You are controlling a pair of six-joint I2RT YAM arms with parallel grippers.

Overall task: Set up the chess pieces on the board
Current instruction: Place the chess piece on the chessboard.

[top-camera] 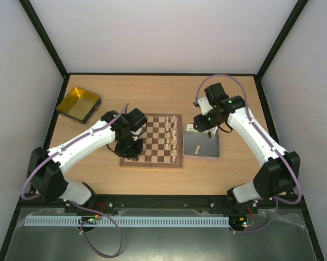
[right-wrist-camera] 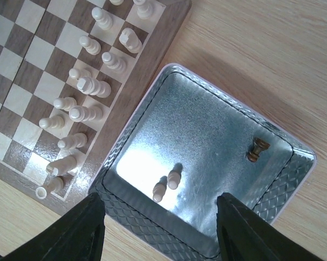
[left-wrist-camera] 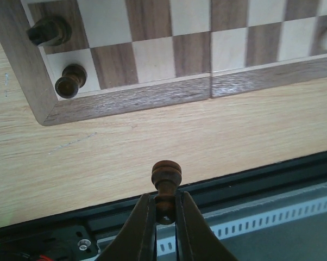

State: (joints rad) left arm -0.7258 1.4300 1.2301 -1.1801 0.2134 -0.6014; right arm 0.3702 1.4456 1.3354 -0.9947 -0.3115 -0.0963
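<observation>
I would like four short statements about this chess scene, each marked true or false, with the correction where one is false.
1. The left pincer is shut on a dark chess piece. True.
2. The metal tray is empty. False: two pale pieces and one dark-brown piece are in it.
3. The right pincer hangs open above the metal tray. True.
4. The pale chessmen on the board stand along the side farthest from the metal tray. False: they stand along the side next to it.
</observation>
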